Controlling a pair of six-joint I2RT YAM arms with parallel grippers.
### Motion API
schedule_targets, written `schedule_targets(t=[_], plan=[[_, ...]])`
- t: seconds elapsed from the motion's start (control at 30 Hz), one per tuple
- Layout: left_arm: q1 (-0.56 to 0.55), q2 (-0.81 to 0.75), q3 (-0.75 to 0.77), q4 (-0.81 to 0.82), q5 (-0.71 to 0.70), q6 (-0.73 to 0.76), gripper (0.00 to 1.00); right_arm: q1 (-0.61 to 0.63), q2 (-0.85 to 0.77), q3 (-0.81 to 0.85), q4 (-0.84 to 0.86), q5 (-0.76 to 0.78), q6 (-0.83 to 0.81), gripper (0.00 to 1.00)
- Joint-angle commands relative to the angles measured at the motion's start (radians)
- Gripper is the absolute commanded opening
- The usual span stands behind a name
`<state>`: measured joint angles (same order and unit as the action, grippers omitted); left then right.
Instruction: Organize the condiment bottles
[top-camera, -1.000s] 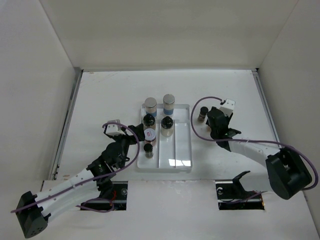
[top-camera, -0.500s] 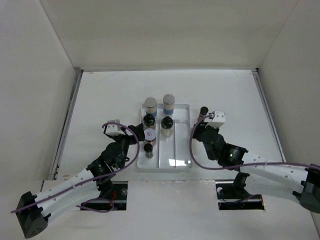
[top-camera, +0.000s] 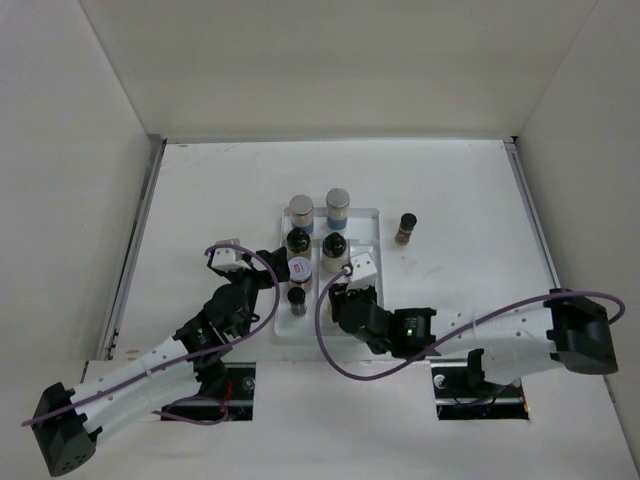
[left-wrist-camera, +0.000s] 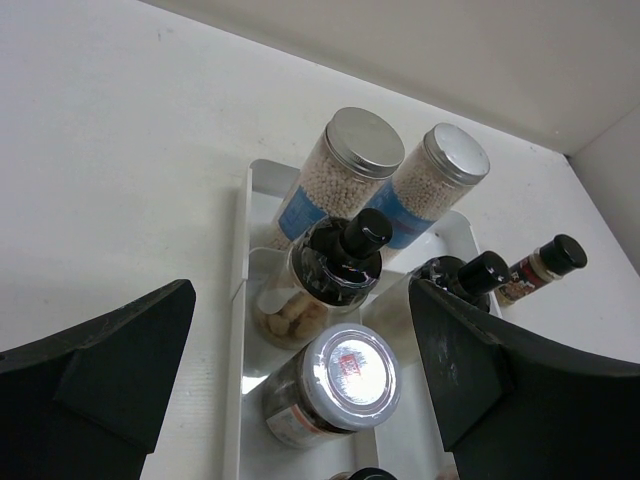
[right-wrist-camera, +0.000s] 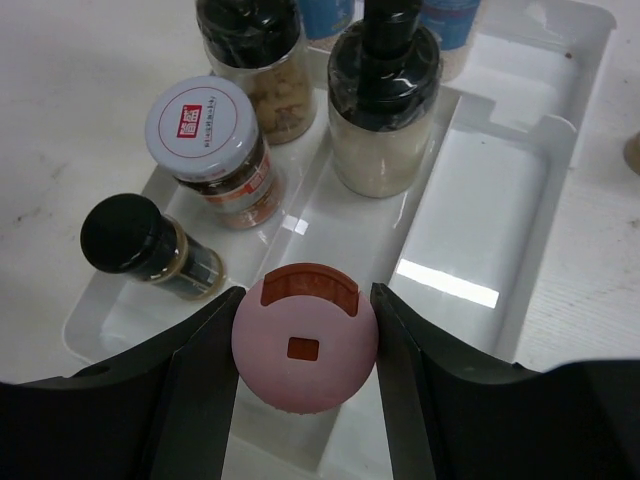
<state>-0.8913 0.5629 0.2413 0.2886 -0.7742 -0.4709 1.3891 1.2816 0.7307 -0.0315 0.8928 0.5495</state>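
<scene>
Pink-capped bottle (right-wrist-camera: 305, 352) clamped between fingers of right tool (right-wrist-camera: 305, 325), over near end of tray (right-wrist-camera: 470, 200); left tool (left-wrist-camera: 300, 340) wide open.

Honestly, there's not much here I can actually read. The short glass jar with the white lid (right-wrist-camera: 201, 118) has a red square stamp on top with white characters, too small for me to make out. The left tall clear jar with a grey metal lid (left-wrist-camera: 335, 170) and the right tall clear jar (left-wrist-camera: 435, 182) both wear blue labels, and I can't read the print. The small black-capped bottle (left-wrist-camera: 538, 265) has a blurry red label. The pink-capped bottle (right-wrist-camera: 305, 378) pinched in my right claw (right-wrist-camera: 303, 340) shows just a moulded square and a curved slot.
</scene>
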Motion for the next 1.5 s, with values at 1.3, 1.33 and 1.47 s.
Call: schedule_targets(t=[1.3, 1.33, 1.47], plan=[[-0.005, 0.008, -0.010, 0.044, 0.006, 0.006, 0.89, -0.917, 0.234, 0.151, 0.217, -0.394, -0.249, 0.81], [-0.004, 0.012, -0.008, 0.041, 0.006, 0.006, 0.89, -0.917, 0.246, 0.157, 0.214, -0.394, -0.244, 0.79], [-0.011, 0.008, -0.010, 0.047, 0.006, 0.006, 0.89, -0.917, 0.289, 0.190, 0.185, -0.384, -0.237, 0.64]])
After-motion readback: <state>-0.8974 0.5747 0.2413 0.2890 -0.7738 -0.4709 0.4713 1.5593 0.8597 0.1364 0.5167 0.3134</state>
